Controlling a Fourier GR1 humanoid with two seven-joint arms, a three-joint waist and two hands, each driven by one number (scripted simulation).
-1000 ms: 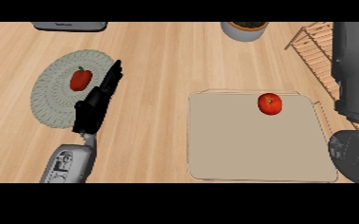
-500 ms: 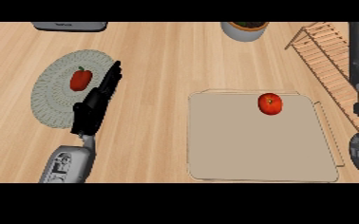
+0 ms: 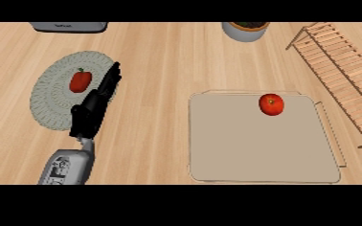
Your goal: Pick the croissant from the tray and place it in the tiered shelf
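A beige tray point(image 3: 262, 146) lies on the wooden counter at the right. The only thing on it is a round red fruit point(image 3: 271, 104) near its far edge; no croissant shows anywhere. The wooden slatted tiered shelf point(image 3: 329, 60) runs along the right edge, beyond the tray. My left hand point(image 3: 96, 106) rests open at the left, fingers straight and pointing away, over the right rim of a round grey plate point(image 3: 50, 103). It holds nothing. My right hand is out of the picture.
A small red pepper point(image 3: 81, 80) lies on the grey plate, just left of my fingers. A grey pot point(image 3: 246, 29) stands at the far edge in the middle. A grey appliance point(image 3: 68, 26) sits at the far left.
The dark right arm that covered the shelf at the right edge has drawn off to the right and out of view. The left hand, fruit and tray have stayed put.
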